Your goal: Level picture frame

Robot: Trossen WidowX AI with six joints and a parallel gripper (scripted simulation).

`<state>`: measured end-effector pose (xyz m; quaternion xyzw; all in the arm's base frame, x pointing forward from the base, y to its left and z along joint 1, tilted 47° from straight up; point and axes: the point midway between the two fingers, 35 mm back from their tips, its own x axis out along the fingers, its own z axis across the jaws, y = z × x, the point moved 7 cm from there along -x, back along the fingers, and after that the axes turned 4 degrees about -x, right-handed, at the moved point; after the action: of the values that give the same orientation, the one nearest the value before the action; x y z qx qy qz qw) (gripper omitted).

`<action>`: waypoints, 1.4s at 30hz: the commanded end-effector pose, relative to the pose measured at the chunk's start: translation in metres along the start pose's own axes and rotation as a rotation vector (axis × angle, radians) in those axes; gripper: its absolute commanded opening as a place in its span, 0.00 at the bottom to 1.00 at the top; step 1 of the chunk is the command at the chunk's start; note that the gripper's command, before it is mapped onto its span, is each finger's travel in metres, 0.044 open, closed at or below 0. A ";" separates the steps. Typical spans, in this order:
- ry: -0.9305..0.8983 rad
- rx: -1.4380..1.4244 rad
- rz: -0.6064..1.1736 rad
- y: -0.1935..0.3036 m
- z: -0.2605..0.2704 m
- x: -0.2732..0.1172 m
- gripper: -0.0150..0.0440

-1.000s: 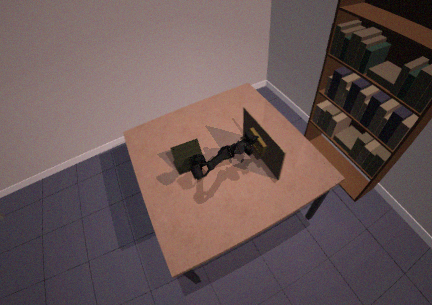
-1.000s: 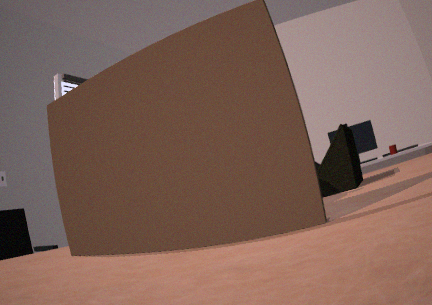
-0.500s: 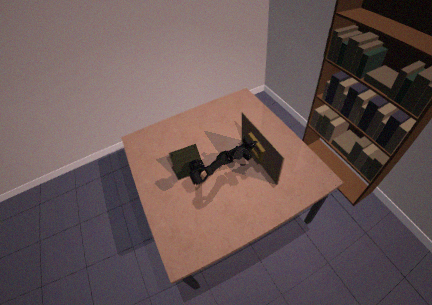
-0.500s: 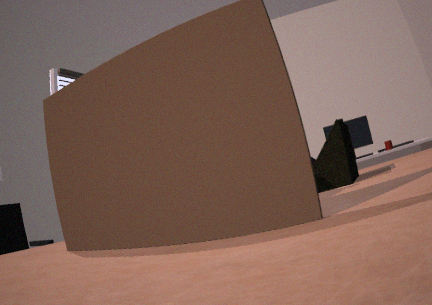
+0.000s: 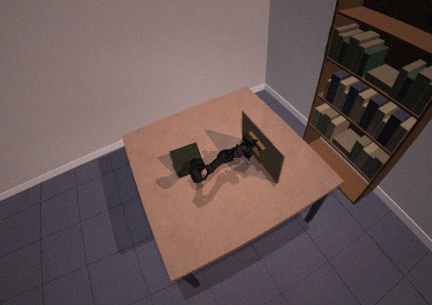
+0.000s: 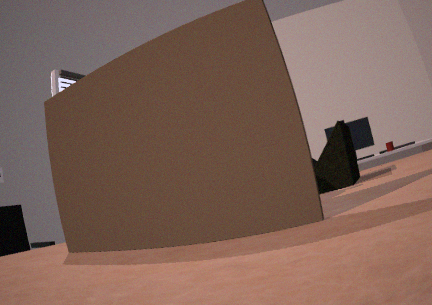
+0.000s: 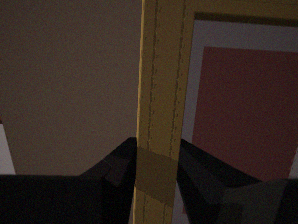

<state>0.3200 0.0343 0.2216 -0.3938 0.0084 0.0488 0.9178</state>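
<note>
The picture frame [image 5: 258, 142] [image 7: 165, 70] has a yellow border, a pale mat and a dark red picture. It is in front of the brown upright panel [image 5: 272, 165] [image 6: 175, 131] [image 7: 70, 65]. My gripper [image 5: 251, 144] [image 7: 155, 146] is shut on the frame's left side bar, with one dark finger on each side of it. In the wrist view the side bar leans slightly right toward its top and the top bar dips slightly to the right. The frame's tilt against the panel cannot be told. The screw and notched strip are hidden. The panel hides the frame in the exterior view.
The panel stands upright on the table [image 5: 215, 236] [image 6: 260, 271]. A dark green block [image 5: 183, 157] [image 6: 340, 163] is by the arm's base. A tall bookcase [image 5: 327, 96] stands beyond the table at the right. A white shape [image 7: 6, 157] shows at the wrist view's left edge.
</note>
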 end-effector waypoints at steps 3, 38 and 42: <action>-0.001 -0.031 0.000 0.000 -0.001 0.000 0.25; 0.002 0.040 0.006 -0.004 0.001 -0.081 0.69; 0.003 0.070 0.008 0.000 -0.003 -0.100 0.69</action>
<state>0.2301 0.0249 0.2329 -0.3709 0.0030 0.0483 0.9274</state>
